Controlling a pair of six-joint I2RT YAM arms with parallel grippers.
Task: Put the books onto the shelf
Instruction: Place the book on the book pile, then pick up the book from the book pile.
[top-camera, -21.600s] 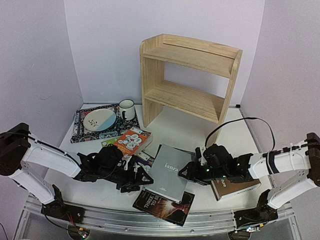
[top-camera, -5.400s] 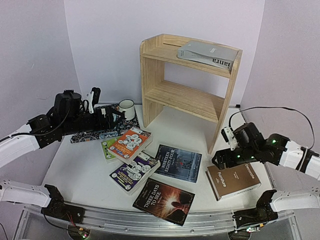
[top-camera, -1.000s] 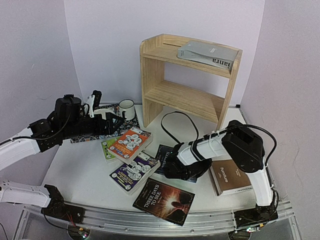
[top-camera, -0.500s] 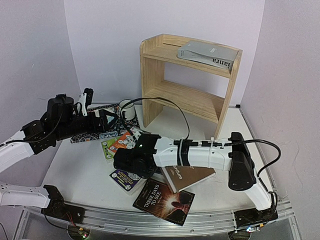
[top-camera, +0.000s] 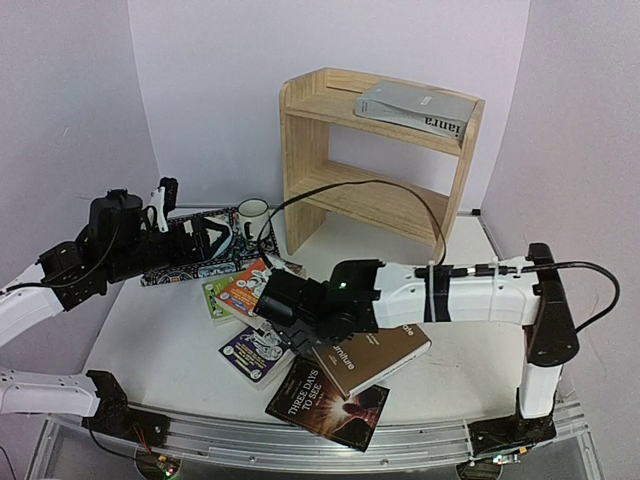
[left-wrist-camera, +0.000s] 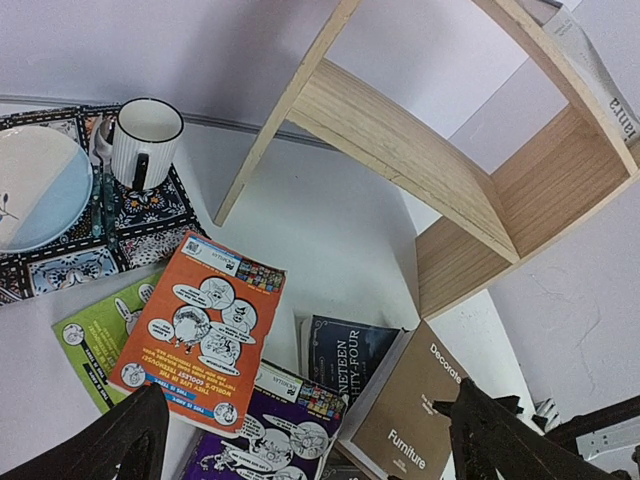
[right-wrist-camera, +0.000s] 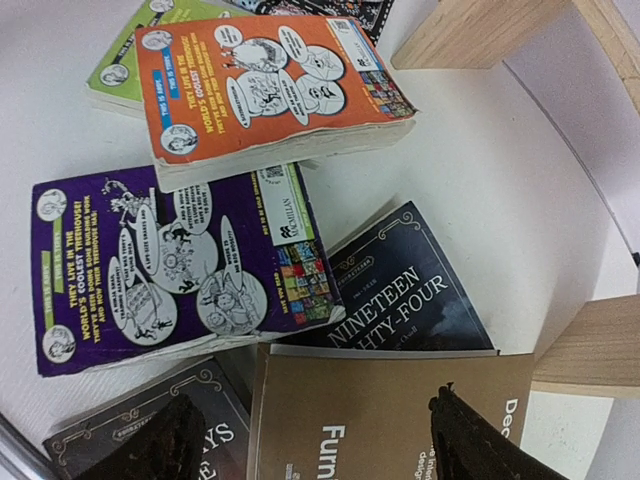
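Note:
The pine shelf (top-camera: 380, 195) stands at the back, with the grey book (top-camera: 415, 108) lying on its top tier. On the table lie the orange book (right-wrist-camera: 270, 85), green book (right-wrist-camera: 150, 40), purple book (right-wrist-camera: 170, 265), dark blue "Nineteen Eighty-Four" (right-wrist-camera: 410, 295) and "Three Days to See" (top-camera: 328, 402). The brown "Decorate" book (top-camera: 370, 350) rests partly on the dark blue one. My right gripper (top-camera: 295, 322) is open, just over the brown book's left end (right-wrist-camera: 400, 420). My left gripper (top-camera: 205, 232) hangs open above the placemat, nothing in it.
A white mug (top-camera: 252, 215) and a plate (left-wrist-camera: 35, 185) sit on the patterned placemat (top-camera: 160, 270) at the back left. The right arm's black cable (top-camera: 400, 190) arcs in front of the shelf's lower tier. The right arm spans the table from right to centre.
My right arm swept left and drew the brown book from the right side onto the dark blue book. Its gripper went from shut to open. The left arm drifted slightly left.

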